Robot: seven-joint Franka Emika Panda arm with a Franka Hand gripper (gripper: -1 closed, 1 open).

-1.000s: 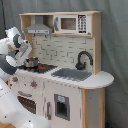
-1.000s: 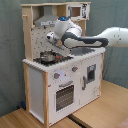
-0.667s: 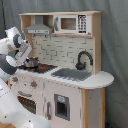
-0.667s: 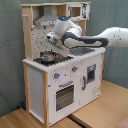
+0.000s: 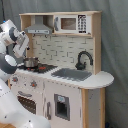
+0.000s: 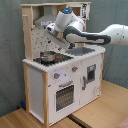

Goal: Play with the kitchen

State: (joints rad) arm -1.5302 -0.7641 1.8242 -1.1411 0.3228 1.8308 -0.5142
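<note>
The kitchen (image 5: 60, 75) is a tall white and light-wood toy with a grey hood (image 5: 39, 29), a tiled back wall, a sink (image 5: 72, 74) with a black faucet (image 5: 83, 59) and an oven door (image 5: 27, 102). A small metal pot (image 5: 31, 62) stands on the black-red hob (image 5: 42, 67). My gripper (image 5: 20, 51) hangs over the hob's left end, just above and beside the pot. In the second exterior view my gripper (image 6: 52, 33) points down from the white arm toward the pot (image 6: 47, 56), under the hood, clear of the kitchen (image 6: 65, 75).
A toy microwave (image 5: 70, 23) sits on the upper shelf beside the hood. Grey curtain hangs behind the kitchen. In the second exterior view the kitchen stands on a wooden floor (image 6: 100, 112), and my arm reaches in from the second exterior view's right.
</note>
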